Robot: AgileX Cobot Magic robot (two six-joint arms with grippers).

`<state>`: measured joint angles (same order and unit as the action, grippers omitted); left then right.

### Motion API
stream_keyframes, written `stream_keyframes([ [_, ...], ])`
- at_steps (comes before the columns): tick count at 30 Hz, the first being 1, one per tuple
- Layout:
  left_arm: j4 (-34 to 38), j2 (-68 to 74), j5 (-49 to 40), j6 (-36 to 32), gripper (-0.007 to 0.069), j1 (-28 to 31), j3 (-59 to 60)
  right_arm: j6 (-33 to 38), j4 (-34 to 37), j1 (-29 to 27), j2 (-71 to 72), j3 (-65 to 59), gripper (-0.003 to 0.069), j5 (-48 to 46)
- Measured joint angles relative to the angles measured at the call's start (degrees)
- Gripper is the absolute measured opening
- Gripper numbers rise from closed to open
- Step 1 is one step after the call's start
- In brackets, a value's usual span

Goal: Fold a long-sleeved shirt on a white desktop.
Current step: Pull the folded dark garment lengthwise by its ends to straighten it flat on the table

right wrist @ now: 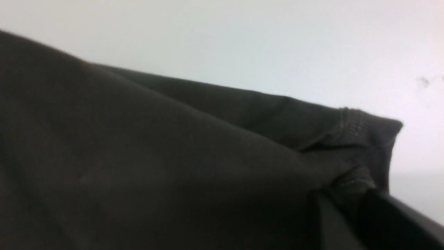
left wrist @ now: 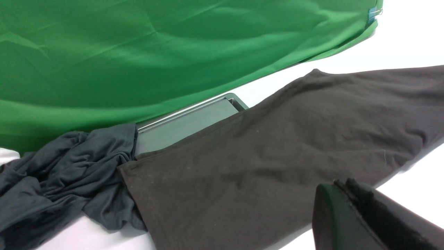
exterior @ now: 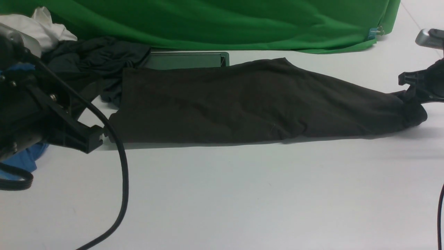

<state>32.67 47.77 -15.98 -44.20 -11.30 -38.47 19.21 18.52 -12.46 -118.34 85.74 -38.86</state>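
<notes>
Now, front view: long-sleeved shirt stretches nine to three o'clock across the tabletop, left gripper at its eight o'clock corner. Left wrist: jaws clenched, empty. Right wrist: right gripper, jaws grasping the cuff.

The front camera sits high, looking down across the surface to the green cloth. The left wrist camera looks from the left, fairly near, over the same shirt and green cloth. The right wrist camera sits very close against the shirt's right cuff.
</notes>
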Motion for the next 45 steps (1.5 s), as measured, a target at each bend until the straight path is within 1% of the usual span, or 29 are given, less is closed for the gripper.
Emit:
stream_keyframes([
  [3, 0.04, 0.0, 0.0, 0.0, 0.0017, 0.0, 0.0, 2.16, 0.11, 0.0, 0.0, 0.0, 0.0035, -0.05],
  [6, 0.04, 0.0, 0.0, 0.0, 0.0017, 0.0, 0.0, 4.25, 0.11, -0.07, 0.49, 0.0, 0.0022, -0.11],
  [9, 0.04, 0.0, 0.0, 0.0, 0.0017, 0.0, 0.0, 5.79, 0.11, -0.07, 1.43, 0.0, 0.002, 0.28],
  [10, 0.04, 0.0, 0.04, 0.0, 0.0017, 0.0, 0.0, 7.11, 0.13, -0.07, 2.47, 0.0, 0.002, 1.53],
  [14, 0.04, 0.0, 0.17, -0.05, 0.0017, 0.0, 0.0, 8.15, -0.12, -0.07, 3.12, -0.07, 0.002, 4.19],
  [16, 0.04, 0.0, 0.17, -0.04, 0.0017, 0.0, 0.0, 8.3, -0.18, -0.07, 3.12, -0.31, 0.002, 5.23],
  [18, 0.04, 0.0, 0.17, -0.04, 0.0017, 0.0, 0.0, 8.42, -0.45, -0.07, 3.12, -1.95, 0.002, 9.19],
  [20, 0.04, 0.0, 0.17, -0.04, 0.0017, 0.0, 0.0, 8.23, -0.5, -0.07, 2.92, -3.28, 0.0022, 11.22],
  [22, 0.04, 0.0, 0.21, -0.04, 0.0017, 0.0, 0.0, 7.74, -0.55, -0.07, 2.48, -3.92, 0.0033, 12.01],
  [24, 0.04, 0.0, 0.21, -0.04, 0.0017, 0.0, 0.0, 7.14, -0.55, -0.11, 1.87, -4.05, 0.0064, 12.02],
  [25, 0.04, 0.0, 0.21, -0.04, 0.0017, 0.0, 0.0, 6.87, -0.55, -0.11, 1.5, -4.11, 0.0096, 12.02],
  [26, 0.04, 0.0, 0.21, -0.04, 0.0017, 0.0, 0.0, 6.72, -0.55, -0.11, 1.1, -4.11, 0.0139, 11.9],
  [27, 0.04, 0.0, 0.21, -0.04, 0.0017, 0.0, 0.0, 6.43, -0.55, -0.11, 0.83, -4.17, 0.0216, 11.16],
  [28, 0.04, 0.0, 0.21, -0.04, 0.0017, 0.0, 0.0, 6.27, -0.55, -0.11, 0.69, -4.17, 0.0252, 10.78],
  [29, 0.04, 0.0, 0.21, -0.04, 0.0017, 0.0, 0.0, 6.27, -0.55, -0.11, 0.69, -4.17, 0.0264, 10.67],
  [30, 0.04, 0.0, 0.28, -0.04, 0.0017, 0.0, 0.0, 5.74, -0.61, -0.11, 0.57, -4.17, 0.037, 9.13],
  [33, 0.04, 0.0, 0.38, -0.04, 0.0017, 0.0, 0.0, 4.7, -0.73, -0.11, 0.57, -3.23, 0.0467, 6.52],
  [34, 0.04, 0.0, 0.38, -0.04, 0.0017, 0.0, 0.0, 3.96, -0.73, -0.11, 0.71, -2.54, 0.0487, 5.01],
  [35, 0.04, 0.0, 0.38, -0.04, 0.0017, 0.0, 0.0, 3.6, -0.73, -0.11, 1.04, -1.91, 0.0493, 3.75],
  [41, 0.04, 0.0, 0.38, -0.04, 0.0017, 0.0, 0.0, 0.47, -1.21, -0.11, 4.65, 0.91, 0.0496, -2.23],
  [43, 0.04, 0.0, 0.38, -0.04, 0.0017, 0.0, 0.0, -1.18, -3.37, -0.11, 6.15, 1.39, 0.0533, -3.71],
  [44, 0.04, 0.0, 0.38, -0.04, 0.0017, 0.0, 0.0, -1.31, -3.37, -0.11, 6.15, 1.39, 0.0538, -3.8],
  [45, 0.04, 0.0, 0.38, -0.04, 0.0017, 0.0, 0.0, -2.28, -4.85, -0.11, 6.16, 1.39, 0.0582, -4.02],
])
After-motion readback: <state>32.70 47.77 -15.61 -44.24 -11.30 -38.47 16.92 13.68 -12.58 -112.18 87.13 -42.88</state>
